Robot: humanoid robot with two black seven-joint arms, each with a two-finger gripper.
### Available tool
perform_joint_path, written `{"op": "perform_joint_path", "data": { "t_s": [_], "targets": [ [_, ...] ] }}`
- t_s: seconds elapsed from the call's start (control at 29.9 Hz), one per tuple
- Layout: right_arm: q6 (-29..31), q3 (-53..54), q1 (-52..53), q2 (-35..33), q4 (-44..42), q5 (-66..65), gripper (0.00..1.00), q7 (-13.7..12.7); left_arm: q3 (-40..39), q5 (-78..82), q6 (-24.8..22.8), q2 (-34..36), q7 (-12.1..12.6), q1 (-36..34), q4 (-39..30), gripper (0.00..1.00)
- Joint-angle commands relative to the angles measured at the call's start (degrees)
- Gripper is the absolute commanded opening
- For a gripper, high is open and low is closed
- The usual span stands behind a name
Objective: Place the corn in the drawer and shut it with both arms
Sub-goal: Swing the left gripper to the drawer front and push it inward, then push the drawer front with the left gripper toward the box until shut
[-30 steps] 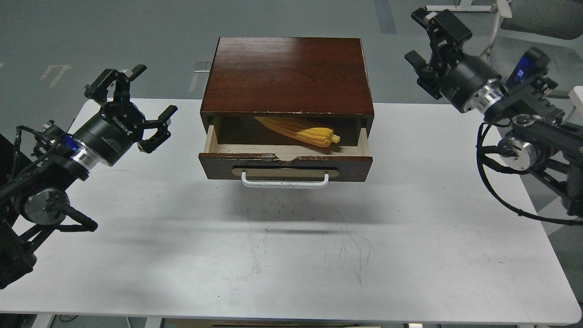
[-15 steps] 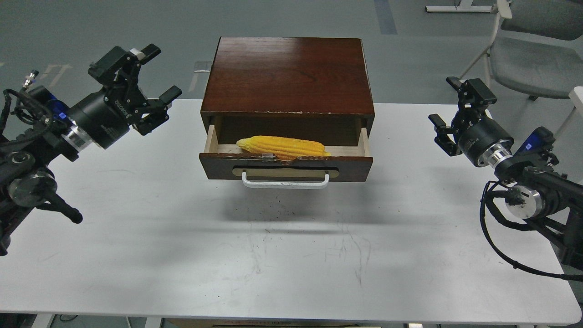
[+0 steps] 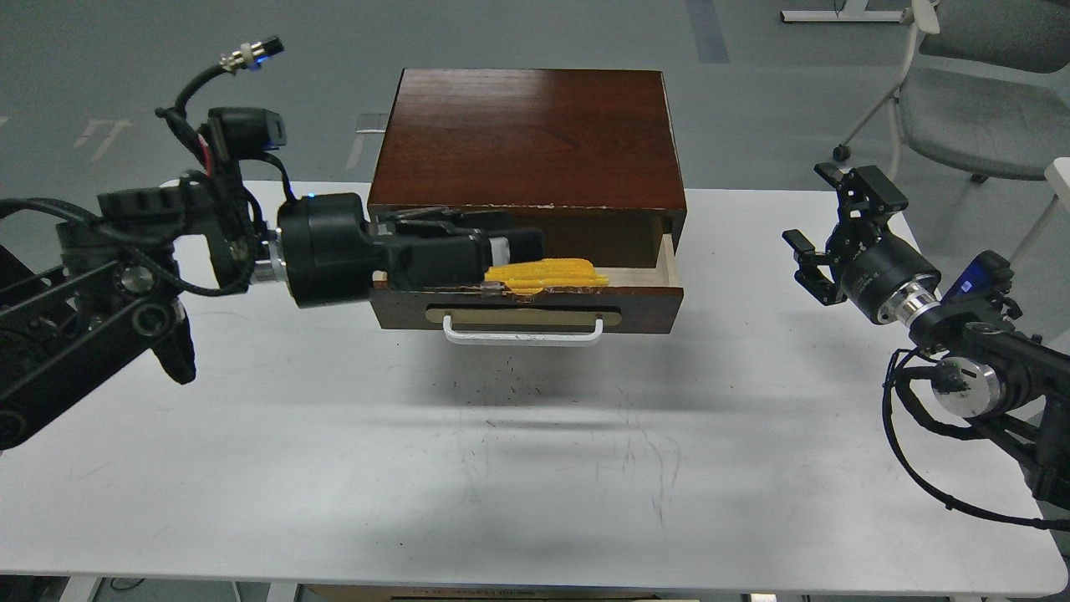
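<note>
Yellow and ribbed, the corn (image 3: 547, 273) lies lengthwise in the open drawer (image 3: 527, 299), well below the left end effector's (image 3: 510, 245) tip; its near end is hidden behind those fingers. Whether that end effector grips it, and how far it is spread, I cannot tell. Well to the corn's right, the right end effector (image 3: 836, 226) hangs spread and empty above the white bench (image 3: 535, 468).

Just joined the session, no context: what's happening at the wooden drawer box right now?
The left gripper is pointing sideways high above the open dark red-brown wooden drawer, its fingers over the near end of the bright yellow corn cob lying inside. Whether it grips the cob cannot be told. The right gripper hovers open off to the right of the box, touching nothing. The drawer is partly pulled out, its white bar handle free.
</note>
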Motion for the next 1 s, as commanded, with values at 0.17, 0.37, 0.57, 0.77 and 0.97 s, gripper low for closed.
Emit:
{"op": "perform_joint_path", "data": {
  "t_s": [0.17, 0.37, 0.57, 0.77, 0.97],
  "targets": [
    [0.0, -0.28, -0.56, -0.14, 0.12, -0.03, 1.0, 0.0, 8.06, 6.7, 0.03, -4.67, 0.02, 0.69, -0.14, 0.3],
    [0.0, -0.1, -1.09, -0.14, 0.12, -0.03, 1.0, 0.0, 10.71, 5.92, 0.03, -4.85, 0.41, 6.4, 2.05, 0.0],
    [0.0, -0.1, -1.09, -0.14, 0.12, -0.03, 1.0, 0.0, 10.27, -1.27, 0.03, -4.77, 3.57, 9.48, 6.88, 0.0],
    [-0.09, -0.1, -1.27, -0.14, 0.12, -0.03, 1.0, 0.0, 10.09, -11.39, 0.03, -4.68, 7.62, 9.49, 11.98, 0.0],
    [-0.09, -0.1, -1.71, -0.23, 0.12, -0.03, 1.0, 0.0, 9.92, -12.28, 0.03, -5.03, 7.45, 9.49, 16.03, 0.0]
  ]
}}
